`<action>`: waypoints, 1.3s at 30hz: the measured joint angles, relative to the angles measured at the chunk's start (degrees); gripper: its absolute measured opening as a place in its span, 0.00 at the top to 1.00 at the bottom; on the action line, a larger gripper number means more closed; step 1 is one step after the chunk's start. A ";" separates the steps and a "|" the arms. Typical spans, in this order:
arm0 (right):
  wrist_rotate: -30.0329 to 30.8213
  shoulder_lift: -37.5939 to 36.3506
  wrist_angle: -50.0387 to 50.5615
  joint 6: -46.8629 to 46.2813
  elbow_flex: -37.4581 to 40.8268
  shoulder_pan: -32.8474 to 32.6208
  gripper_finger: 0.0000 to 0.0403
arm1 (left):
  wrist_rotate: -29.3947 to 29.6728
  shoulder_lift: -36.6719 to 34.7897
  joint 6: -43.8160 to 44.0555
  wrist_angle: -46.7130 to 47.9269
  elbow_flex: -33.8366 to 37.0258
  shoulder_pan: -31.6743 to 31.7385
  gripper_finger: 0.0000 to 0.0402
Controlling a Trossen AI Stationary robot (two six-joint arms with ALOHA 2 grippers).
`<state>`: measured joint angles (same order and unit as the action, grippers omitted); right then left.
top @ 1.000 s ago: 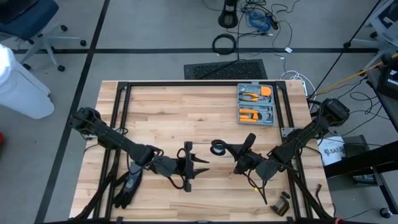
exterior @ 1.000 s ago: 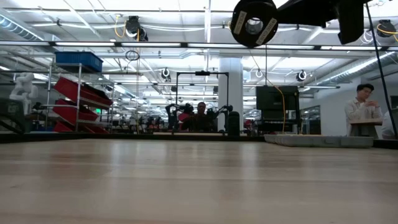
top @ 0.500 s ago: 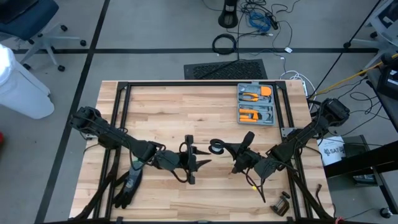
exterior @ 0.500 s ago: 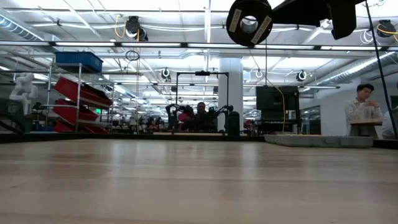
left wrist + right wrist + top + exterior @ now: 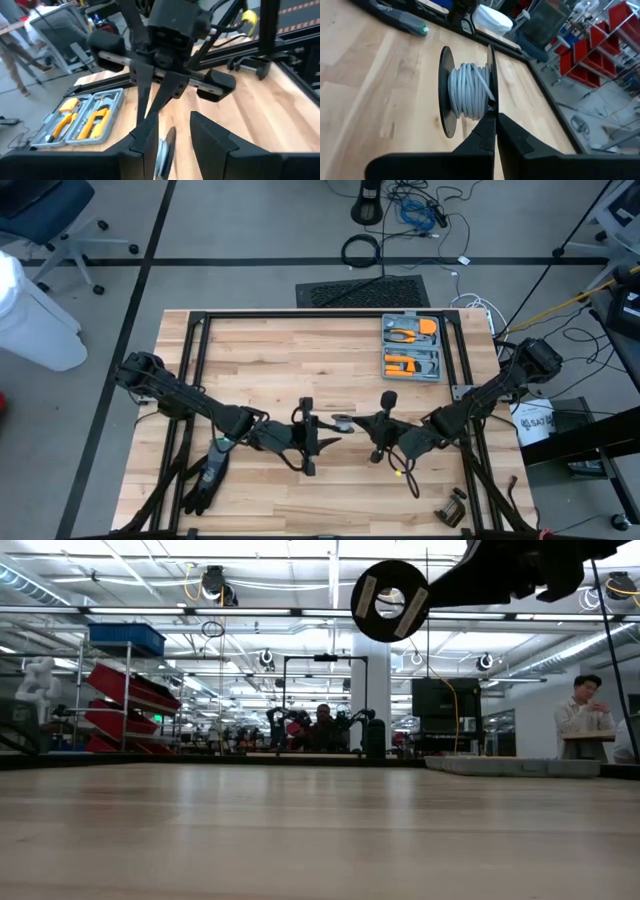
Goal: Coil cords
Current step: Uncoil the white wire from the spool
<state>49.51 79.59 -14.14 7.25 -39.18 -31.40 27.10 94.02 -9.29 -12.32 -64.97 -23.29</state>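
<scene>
Right gripper (image 5: 495, 117), fingers pressed together on the flange of the cord spool (image 5: 467, 90), holds it aloft, axis level; left gripper (image 5: 172, 132), fingers spread, faces it closely.

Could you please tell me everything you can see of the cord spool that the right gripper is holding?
The spool is a small reel: two thin dark round flanges with pale grey-white cord wound neatly around the core between them. The right gripper, shut, pinches one flange's rim, holding it in the air above the wooden table, near the left gripper. In the low view its flange face carries pale labels around a central hole.
</scene>
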 joint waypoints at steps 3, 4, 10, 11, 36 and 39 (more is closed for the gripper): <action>-0.19 0.00 0.13 -0.62 0.00 -0.04 1.00 | -4.29 0.61 1.32 0.18 -0.02 -0.06 0.71; -0.22 0.00 0.10 -0.62 0.00 -0.07 1.00 | -5.65 0.95 1.66 0.27 -0.02 -0.04 0.71; -0.99 0.00 -0.05 -0.62 0.00 -0.07 1.00 | -6.77 1.83 2.88 0.18 -0.02 0.10 0.71; -1.45 0.00 -0.07 -0.62 0.00 -0.06 1.00 | -6.23 1.96 2.80 0.45 -0.02 0.13 0.71; -1.91 0.00 0.79 -4.16 0.00 1.51 1.00 | 1.57 2.75 1.13 1.06 -0.22 2.64 0.81; -1.92 0.00 0.79 -5.85 0.00 2.19 1.00 | 1.87 2.78 -3.00 0.84 -0.97 2.51 0.81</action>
<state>47.60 79.59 -13.34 1.40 -39.18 -29.21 28.97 96.79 -12.30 -11.49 -65.94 -20.78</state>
